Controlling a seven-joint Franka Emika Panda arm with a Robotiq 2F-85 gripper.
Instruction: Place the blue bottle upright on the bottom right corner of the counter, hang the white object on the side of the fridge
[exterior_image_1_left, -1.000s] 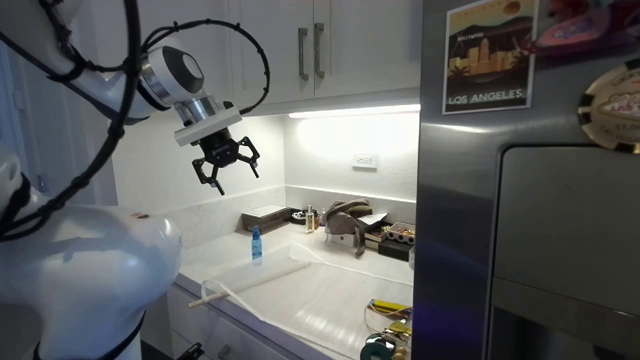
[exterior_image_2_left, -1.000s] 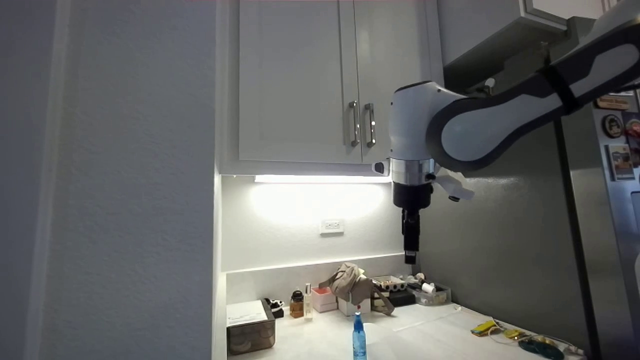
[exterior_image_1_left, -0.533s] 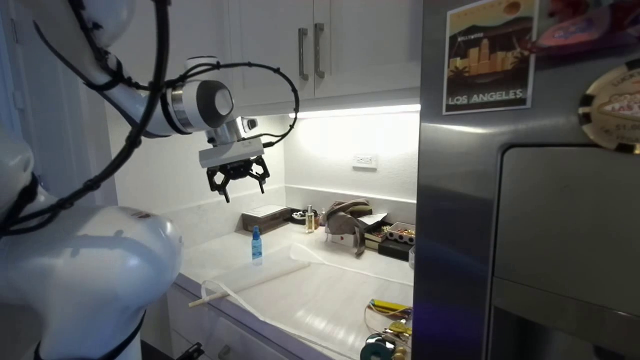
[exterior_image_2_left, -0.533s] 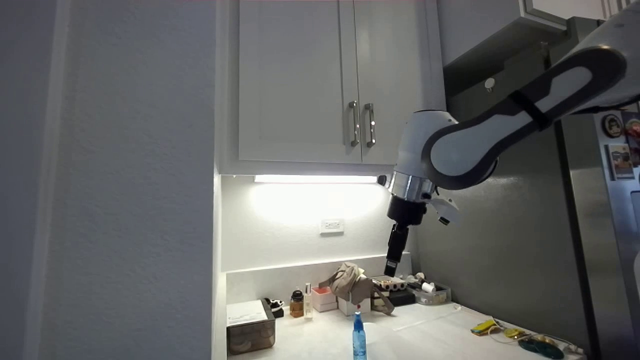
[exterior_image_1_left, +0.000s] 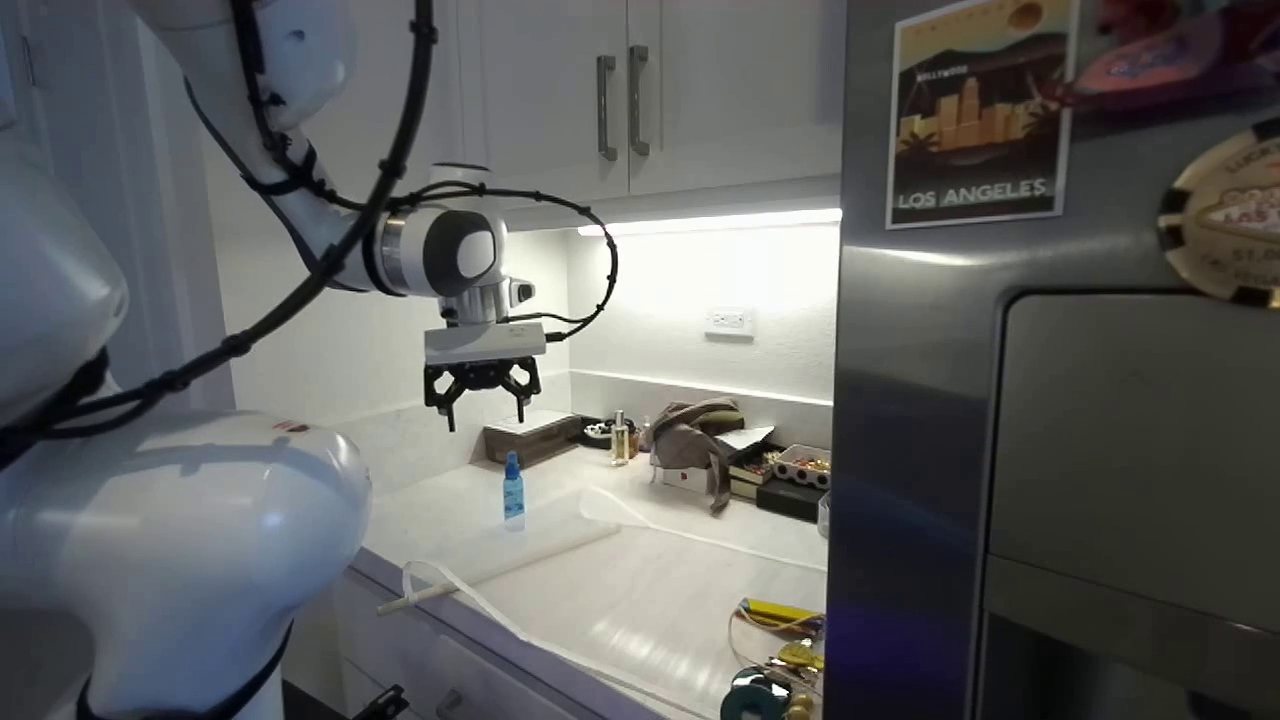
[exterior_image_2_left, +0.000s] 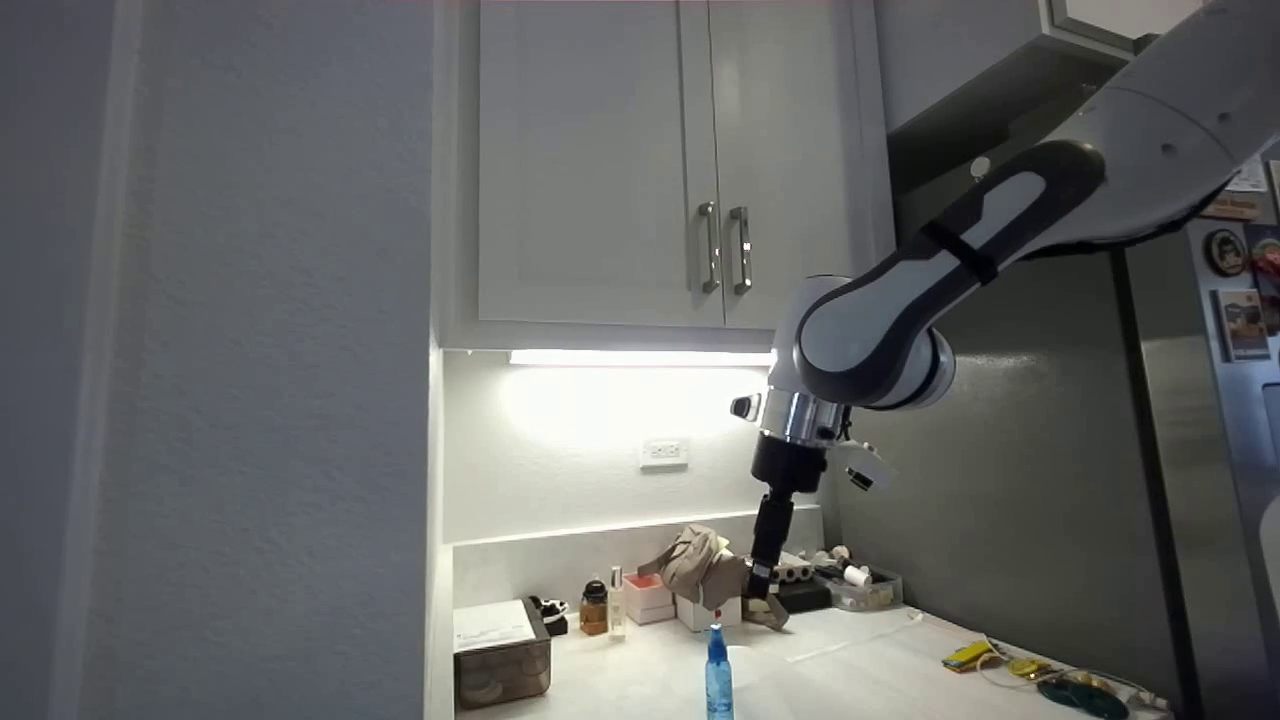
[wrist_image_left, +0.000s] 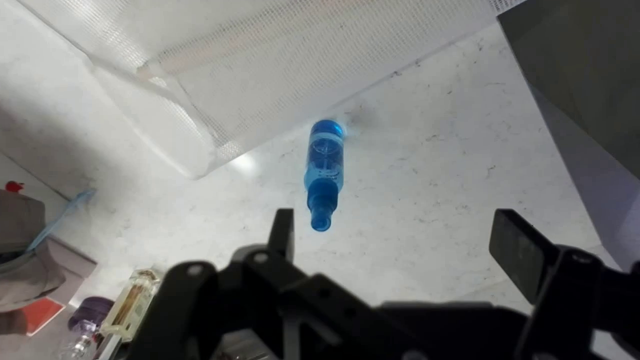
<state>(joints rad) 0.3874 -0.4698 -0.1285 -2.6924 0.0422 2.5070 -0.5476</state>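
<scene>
We find the slender, see-through bright-blue bottle standing upright on the smooth white, grey-flecked counter. Its neck and narrow cap are a deeper, more solid blue; the body is paler, with small print we cannot read. In an exterior view its lowest part looks nearly colourless. In the wrist view its foot sits just beside the edge of the wide, whitish, translucent mesh sheet — touching or not, we cannot tell. The sheet lies spread over the counter, its weave showing as a fine grid, and a slim pale rod pokes out of it past the counter's front edge.

The black two-fingered tool hangs above the counter, jaws pointing down and spread wide, with nothing in its hold. In an exterior view we see the bottle below it and slightly to the right.

The tall grey stainless-steel fridge stands at the right in both exterior views; we read "LOS ANGELES" on the dark-and-orange poster it carries.
</scene>
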